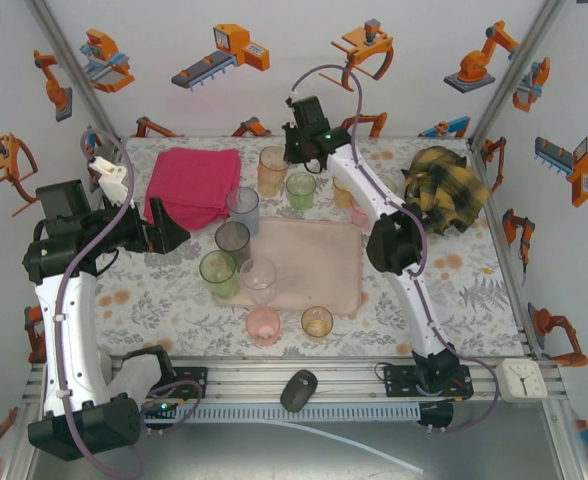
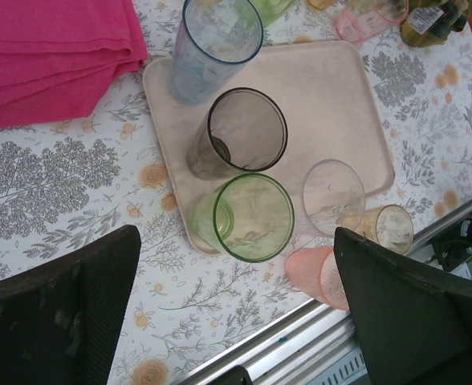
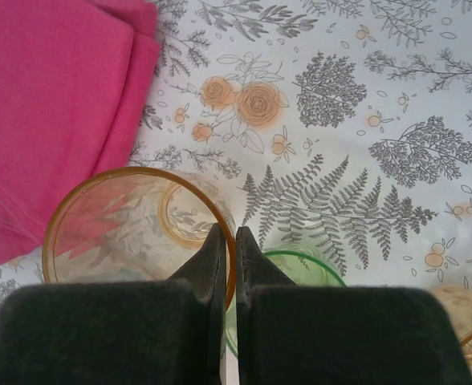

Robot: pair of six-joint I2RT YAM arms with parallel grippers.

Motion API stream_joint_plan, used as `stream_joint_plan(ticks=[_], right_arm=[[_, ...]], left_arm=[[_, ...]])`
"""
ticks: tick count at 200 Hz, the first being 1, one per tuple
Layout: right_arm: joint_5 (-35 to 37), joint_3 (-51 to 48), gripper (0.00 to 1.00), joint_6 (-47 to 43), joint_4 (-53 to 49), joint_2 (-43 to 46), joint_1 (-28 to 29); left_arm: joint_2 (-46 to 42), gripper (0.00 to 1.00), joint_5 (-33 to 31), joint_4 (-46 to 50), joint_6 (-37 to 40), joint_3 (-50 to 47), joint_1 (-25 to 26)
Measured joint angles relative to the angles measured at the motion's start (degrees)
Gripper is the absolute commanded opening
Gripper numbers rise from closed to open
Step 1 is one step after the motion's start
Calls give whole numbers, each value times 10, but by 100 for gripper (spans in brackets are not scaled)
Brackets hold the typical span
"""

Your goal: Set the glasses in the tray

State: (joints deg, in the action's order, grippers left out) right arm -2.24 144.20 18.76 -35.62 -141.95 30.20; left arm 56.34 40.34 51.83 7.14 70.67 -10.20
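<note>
The pale pink tray lies mid-table. A pale blue glass, a smoky grey glass, a green glass and a clear glass stand along its left and near edges. A pink glass and an orange glass stand off it near the table's front. My right gripper is shut on the rim of an orange glass, one finger inside. A second green glass stands beside it. My left gripper hovers open.
A folded magenta cloth lies at the back left. A yellow-and-black plaid bundle sits at the back right. More glasses stand partly hidden behind the right arm. A dark mouse-shaped object and a white clock rest on the front rail.
</note>
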Motion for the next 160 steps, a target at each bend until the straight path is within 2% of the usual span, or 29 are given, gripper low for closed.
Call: stream_joint_plan(ticks=[90, 121, 160], right_arm=[[-8, -2, 3, 14, 0, 55, -15], [-13, -20, 3, 14, 0, 106, -15], [-16, -89, 2, 14, -2, 198, -15]], left_arm=[[-1, 99, 0, 0, 0, -1, 0], [-2, 99, 0, 0, 0, -2, 0], [-9, 98, 0, -2, 0, -7, 0]])
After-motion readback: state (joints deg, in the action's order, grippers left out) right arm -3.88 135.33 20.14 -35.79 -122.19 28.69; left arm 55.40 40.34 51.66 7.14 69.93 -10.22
